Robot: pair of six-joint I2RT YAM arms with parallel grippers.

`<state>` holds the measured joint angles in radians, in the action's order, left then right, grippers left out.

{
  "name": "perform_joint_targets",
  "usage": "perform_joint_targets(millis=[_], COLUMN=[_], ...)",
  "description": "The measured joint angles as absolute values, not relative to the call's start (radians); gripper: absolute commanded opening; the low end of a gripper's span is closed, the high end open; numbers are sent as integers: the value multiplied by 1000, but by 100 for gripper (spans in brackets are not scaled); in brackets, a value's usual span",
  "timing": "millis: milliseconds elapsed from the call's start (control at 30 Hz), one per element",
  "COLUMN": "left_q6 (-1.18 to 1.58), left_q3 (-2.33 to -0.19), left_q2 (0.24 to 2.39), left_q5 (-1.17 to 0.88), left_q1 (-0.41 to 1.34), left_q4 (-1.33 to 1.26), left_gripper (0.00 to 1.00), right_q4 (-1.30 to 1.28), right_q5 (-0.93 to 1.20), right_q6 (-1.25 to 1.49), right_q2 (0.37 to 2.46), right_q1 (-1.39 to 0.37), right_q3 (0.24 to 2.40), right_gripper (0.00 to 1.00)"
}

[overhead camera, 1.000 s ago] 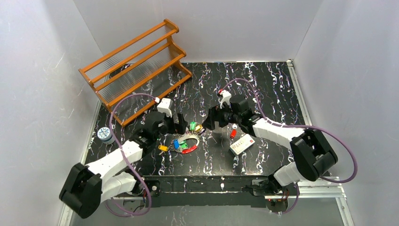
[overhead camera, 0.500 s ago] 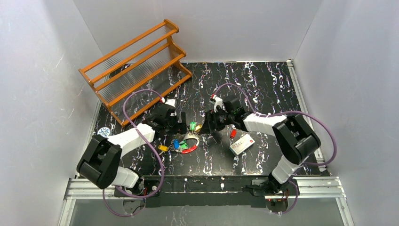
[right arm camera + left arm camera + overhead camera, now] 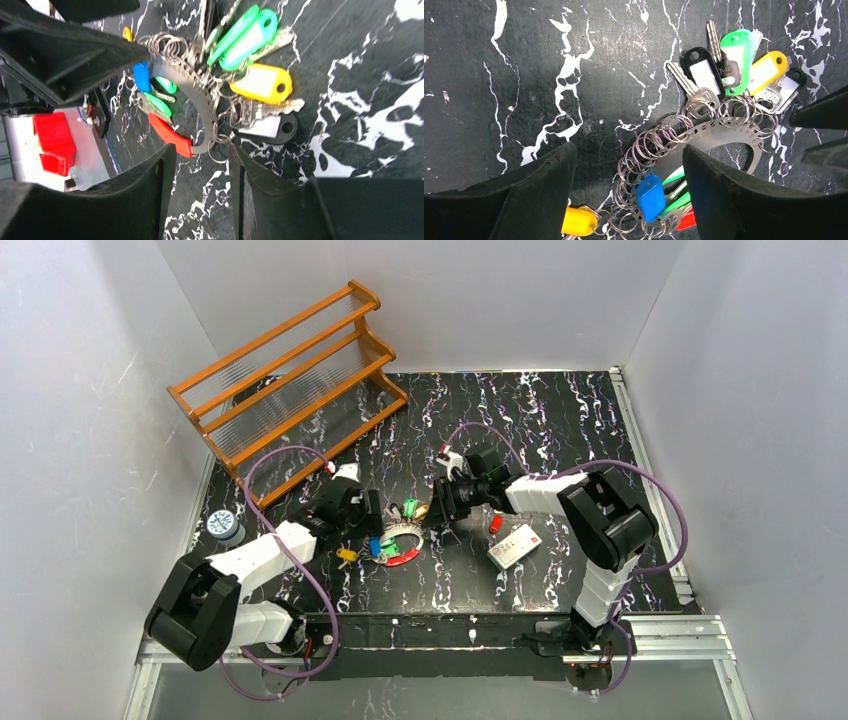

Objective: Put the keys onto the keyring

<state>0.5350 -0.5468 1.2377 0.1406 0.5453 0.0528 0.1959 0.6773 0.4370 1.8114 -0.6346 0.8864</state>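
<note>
Right, table (image 3: 560, 420): black top with white veins, all the action in the middle.
Rack (image 3: 290, 380): orange, stepped, at the far left corner, its near corner close to the jar and the left arm.
Left arm (image 3: 255, 555): stretched low over the near left, reaching for the centre.
Right arm (image 3: 600, 515): folded sharply, forearm pointing left at the same spot.
Box (image 3: 514, 545): white, lying flat just right of the bunch.
Jar (image 3: 224, 525): small, blue-and-white lid, at the left edge.
Left gripper (image 3: 626, 165): jaws spread wide, down at the table, straddling the bunch's left side. Little rings and a blue tag sit in the gap, nothing pinched.
Right gripper (image 3: 202, 155): jaws apart with a narrower gap, facing the bunch from the other side. Bare table shows between the fingers, and the curved plate's end is just ahead of them.
Keyring (image 3: 719, 137): a flat curved metal piece hung with many small split rings, lying on the table between the two grippers.
Keys (image 3: 736, 55): green, yellow and black tags fanned on the far side, blue, green and red nearer, one yellow at the left fringe.
Red key (image 3: 495, 524): loose, alone, between bunch and box.
</note>
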Motion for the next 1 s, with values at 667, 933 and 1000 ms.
perform_joint_targets(millis=[667,933,1000], left_q6=[570,569,570], left_q3=[-470,-464,-464], left_q2=[1073,1072,1072], left_q5=[139,139,139], left_q1=[545,545,545], left_q4=[29,30,30], left_gripper=[55,52,50], right_q4=[36,-3,-15], right_q5=[572,594,596], right_q6=[284,285,285], right_q2=[1921,1883,1870], right_q1=[-666,-668,-669], right_q3=[1080,1032,1020], right_gripper=[29,26,27])
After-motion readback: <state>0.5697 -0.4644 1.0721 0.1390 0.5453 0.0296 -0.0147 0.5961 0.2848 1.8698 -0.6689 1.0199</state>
